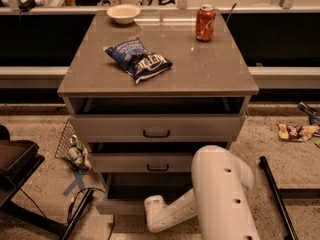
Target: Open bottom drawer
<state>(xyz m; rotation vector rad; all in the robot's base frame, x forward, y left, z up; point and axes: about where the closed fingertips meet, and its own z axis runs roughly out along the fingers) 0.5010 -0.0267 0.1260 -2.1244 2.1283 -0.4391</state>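
Note:
The grey cabinet has three drawers. The bottom drawer stands pulled out a little, with its dark inside showing behind the low grey front. Its handle is hidden behind my arm. My white arm reaches down from the lower right. Its end, with the gripper, sits against the middle of the bottom drawer's front. The middle drawer and the top drawer each show a black bar handle and a dark gap above.
On the cabinet top lie a blue chip bag, a red soda can and a white bowl. A wire basket with litter stands at the left. A dark chair base and a black rod are on the floor.

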